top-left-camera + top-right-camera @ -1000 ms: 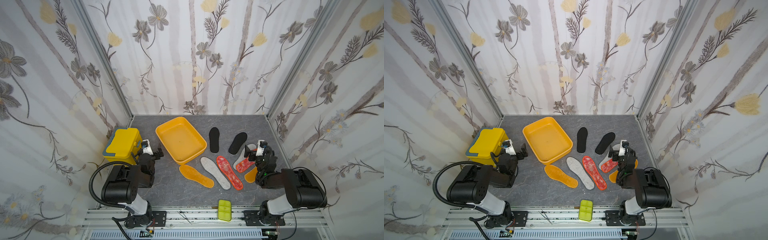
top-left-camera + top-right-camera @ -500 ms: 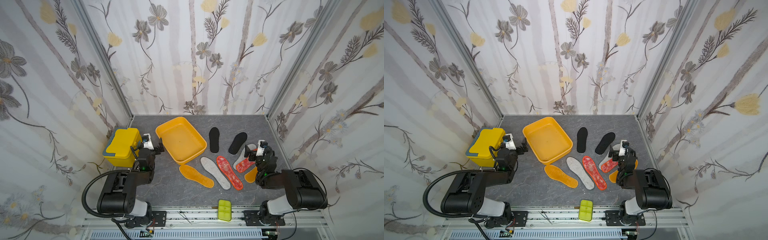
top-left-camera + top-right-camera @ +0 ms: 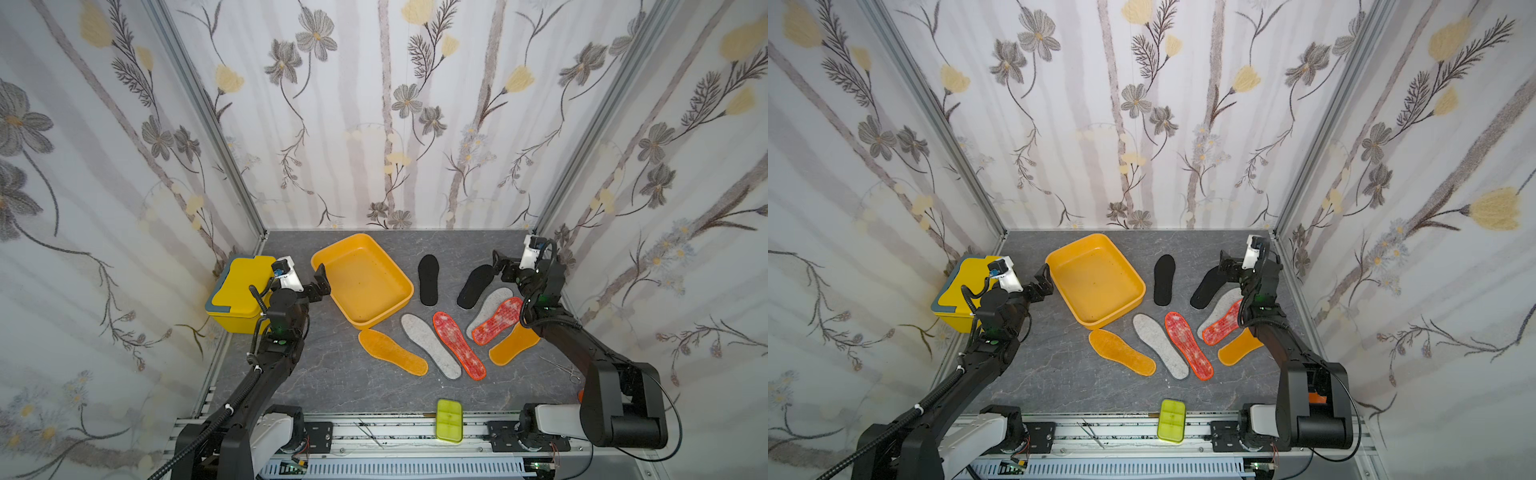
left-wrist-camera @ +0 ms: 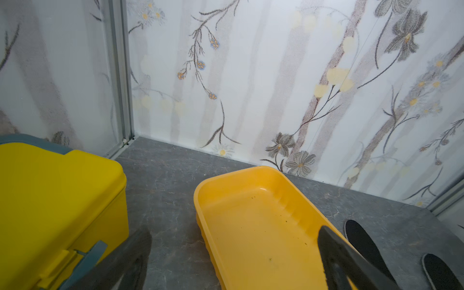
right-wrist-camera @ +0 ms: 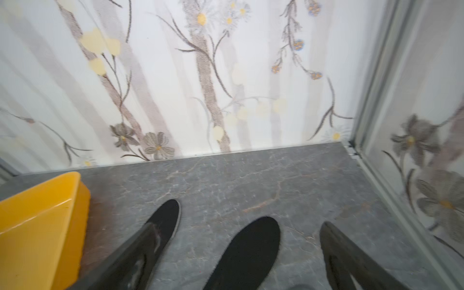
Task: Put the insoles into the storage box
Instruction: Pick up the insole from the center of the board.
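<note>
Insoles (image 3: 430, 345), eight, all outside one storage box (image 3: 365, 282)

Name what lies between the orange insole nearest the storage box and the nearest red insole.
A grey felt insole lies flat there, alongside both; both top views show it.

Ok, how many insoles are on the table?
8. Black pair at the back; orange, grey, red side by side near the storage box; grey, red, orange clustered on the right. None seems hidden.
</note>
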`<action>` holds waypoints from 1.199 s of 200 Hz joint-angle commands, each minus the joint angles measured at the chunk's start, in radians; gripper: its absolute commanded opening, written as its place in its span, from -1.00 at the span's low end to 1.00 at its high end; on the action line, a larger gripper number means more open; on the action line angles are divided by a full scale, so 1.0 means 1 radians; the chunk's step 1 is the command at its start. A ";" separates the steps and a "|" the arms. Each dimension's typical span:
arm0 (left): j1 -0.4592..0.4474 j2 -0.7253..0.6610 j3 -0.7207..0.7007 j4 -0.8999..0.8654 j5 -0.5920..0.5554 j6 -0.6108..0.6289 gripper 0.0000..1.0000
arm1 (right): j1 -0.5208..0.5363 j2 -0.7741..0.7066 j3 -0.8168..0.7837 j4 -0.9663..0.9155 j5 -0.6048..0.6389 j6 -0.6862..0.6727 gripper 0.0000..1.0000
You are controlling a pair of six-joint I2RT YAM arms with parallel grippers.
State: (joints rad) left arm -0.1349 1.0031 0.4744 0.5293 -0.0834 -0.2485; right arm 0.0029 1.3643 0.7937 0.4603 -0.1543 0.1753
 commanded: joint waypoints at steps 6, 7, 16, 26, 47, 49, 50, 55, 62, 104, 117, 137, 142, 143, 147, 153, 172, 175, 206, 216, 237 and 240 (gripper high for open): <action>-0.036 -0.049 0.010 -0.156 -0.001 -0.176 1.00 | 0.075 0.096 0.195 -0.439 -0.099 0.102 1.00; -0.038 -0.050 0.010 -0.159 0.001 -0.181 1.00 | 0.084 0.104 0.207 -0.450 -0.097 0.104 0.99; -0.049 -0.059 0.012 -0.179 0.022 -0.214 1.00 | 0.121 0.135 0.248 -0.481 -0.085 0.120 0.99; -0.059 -0.064 0.015 -0.200 0.040 -0.251 1.00 | 0.162 0.175 0.288 -0.502 -0.060 0.145 0.92; -0.079 -0.056 0.016 -0.229 0.066 -0.336 1.00 | 0.209 0.278 0.349 -0.506 -0.021 0.213 0.81; -0.080 -0.054 0.016 -0.232 0.068 -0.346 1.00 | 0.211 0.287 0.352 -0.505 -0.022 0.219 0.79; -0.081 -0.053 0.017 -0.233 0.070 -0.350 1.00 | 0.213 0.296 0.354 -0.504 -0.022 0.225 0.77; -0.087 -0.045 0.019 -0.233 0.084 -0.366 1.00 | 0.215 0.315 0.364 -0.502 -0.022 0.236 0.75; -0.094 -0.030 0.026 -0.230 0.132 -0.381 1.00 | 0.218 0.344 0.378 -0.504 -0.026 0.254 0.71; -0.162 0.067 0.118 -0.304 0.224 -0.437 1.00 | 0.267 0.505 0.468 -0.521 -0.022 0.282 0.45; -0.186 0.067 0.129 -0.321 0.190 -0.461 1.00 | 0.291 0.560 0.520 -0.564 0.008 0.274 0.43; -0.204 0.060 0.154 -0.381 0.143 -0.507 1.00 | 0.320 0.619 0.574 -0.602 0.036 0.270 0.36; -0.206 0.058 0.163 -0.398 0.144 -0.514 1.00 | 0.323 0.628 0.580 -0.609 0.042 0.271 0.34; -0.207 0.058 0.166 -0.403 0.144 -0.515 1.00 | 0.324 0.629 0.582 -0.610 0.043 0.271 0.34; -0.207 0.058 0.175 -0.423 0.144 -0.522 1.00 | 0.328 0.636 0.587 -0.614 0.049 0.272 0.34; -0.209 0.058 0.191 -0.454 0.141 -0.529 1.00 | 0.334 0.644 0.596 -0.624 0.057 0.272 0.33; -0.211 0.066 0.234 -0.557 0.111 -0.563 1.00 | 0.344 0.660 0.606 -0.647 0.073 0.267 0.30; -0.210 0.066 0.240 -0.572 0.104 -0.570 1.00 | 0.345 0.661 0.606 -0.651 0.076 0.267 0.30; -0.211 0.085 0.265 -0.673 0.070 -0.641 1.00 | 0.353 0.664 0.600 -0.677 0.093 0.249 0.25; -0.211 0.096 0.266 -0.677 0.074 -0.655 1.00 | 0.355 0.667 0.602 -0.682 0.091 0.242 0.22; -0.212 0.109 0.266 -0.677 0.082 -0.675 1.00 | 0.358 0.669 0.598 -0.689 0.094 0.240 0.17; -0.214 0.110 0.267 -0.677 0.083 -0.676 1.00 | 0.358 0.669 0.597 -0.689 0.092 0.240 0.16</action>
State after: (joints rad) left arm -0.3462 1.1038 0.7292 -0.1104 0.0113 -0.8761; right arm 0.3588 2.0293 1.3903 -0.2100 -0.0757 0.4252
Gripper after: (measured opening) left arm 0.998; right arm 0.591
